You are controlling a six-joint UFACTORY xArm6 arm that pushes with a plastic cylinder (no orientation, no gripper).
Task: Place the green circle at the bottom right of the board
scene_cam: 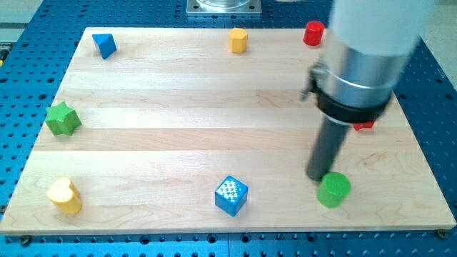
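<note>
The green circle (pixel 333 189) is a short green cylinder on the wooden board (pixel 178 135), toward the view's bottom right. My tip (pixel 318 177) stands just to the upper left of it, touching or nearly touching its edge. The dark rod rises from there into the large silver and black arm body in the view's upper right.
A blue cube (pixel 231 195) sits at the bottom centre. A yellow heart (pixel 64 195) is at the bottom left, a green star (pixel 62 118) at the left edge, a blue triangle (pixel 105 45) at the top left. A yellow hexagon (pixel 238 40) and a red cylinder (pixel 313 33) sit along the top. A red block (pixel 365 125) is partly hidden behind the arm.
</note>
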